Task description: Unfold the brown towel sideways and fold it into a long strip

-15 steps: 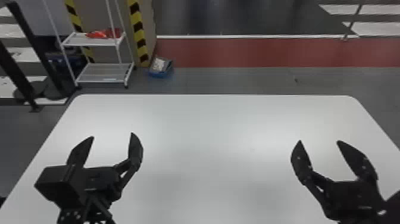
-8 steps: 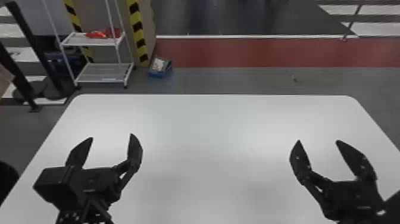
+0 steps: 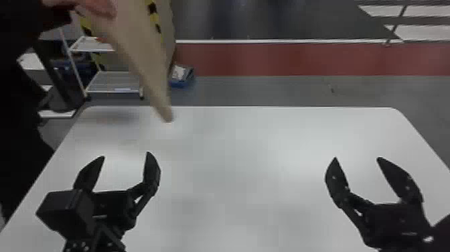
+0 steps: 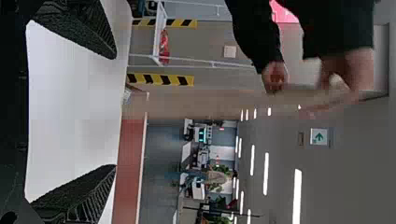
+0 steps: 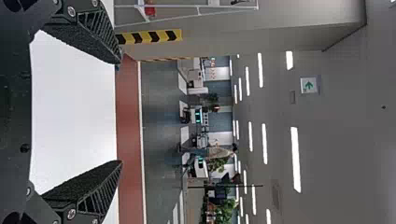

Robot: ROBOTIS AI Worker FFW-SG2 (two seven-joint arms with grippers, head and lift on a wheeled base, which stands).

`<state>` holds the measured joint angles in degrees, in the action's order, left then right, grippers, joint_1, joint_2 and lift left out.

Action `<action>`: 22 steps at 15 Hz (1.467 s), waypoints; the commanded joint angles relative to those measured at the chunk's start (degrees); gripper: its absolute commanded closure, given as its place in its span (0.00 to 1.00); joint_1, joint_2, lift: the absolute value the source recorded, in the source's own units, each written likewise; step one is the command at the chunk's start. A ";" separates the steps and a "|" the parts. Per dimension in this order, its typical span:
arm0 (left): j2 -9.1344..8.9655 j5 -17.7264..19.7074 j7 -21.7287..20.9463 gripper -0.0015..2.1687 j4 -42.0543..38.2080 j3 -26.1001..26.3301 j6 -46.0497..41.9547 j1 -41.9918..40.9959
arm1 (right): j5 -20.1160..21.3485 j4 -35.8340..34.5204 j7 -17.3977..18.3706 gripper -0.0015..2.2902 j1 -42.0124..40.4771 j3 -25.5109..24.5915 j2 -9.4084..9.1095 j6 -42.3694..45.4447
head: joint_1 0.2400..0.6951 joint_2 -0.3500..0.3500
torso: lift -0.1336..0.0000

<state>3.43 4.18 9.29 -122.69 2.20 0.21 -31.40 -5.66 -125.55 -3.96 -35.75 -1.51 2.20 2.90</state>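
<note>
A person's hands hold up the brown towel (image 3: 142, 57), which hangs over the far left part of the white table (image 3: 241, 144), its lower tip near the back edge. My left gripper (image 3: 126, 154) stands open over the table's left side, nearer than the towel and apart from it. My right gripper (image 3: 356, 159) is open over the right side with nothing between its fingers. In the left wrist view, the towel (image 4: 201, 103) hangs from the hands beyond the left gripper (image 4: 116, 112). The right gripper (image 5: 121, 112) has its fingers wide apart in the right wrist view.
The person's dark sleeve (image 3: 20, 67) and body take up the left edge beside the table. Behind the table stand a white shelf rack (image 3: 112, 82) and a blue box (image 3: 182, 77) on the floor.
A person has come in from the left with the brown towel and brought it over the table's far left part. Both my arms have kept still, grippers open.
</note>
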 commanded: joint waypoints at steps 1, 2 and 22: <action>0.00 -0.05 0.03 0.02 -0.01 0.00 -0.25 -0.06 | 0.03 -0.05 0.00 0.05 0.06 0.19 -0.09 -0.05 | 1.00 0.53 | 0.10; -0.09 -0.05 0.03 0.02 -0.01 0.17 -0.25 -0.06 | -0.06 0.13 0.00 0.05 0.06 0.19 -0.09 -0.05 | 1.00 0.53 | 0.10; -0.18 -1.19 -0.06 0.02 0.43 1.40 -0.07 -0.33 | -0.41 0.48 0.79 0.05 -0.73 -0.16 0.09 -0.05 | 1.00 0.50 | 0.10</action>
<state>3.25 2.99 9.23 -122.32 3.55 0.14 -31.73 -6.06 -125.09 -3.18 -36.39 -1.65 2.29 2.85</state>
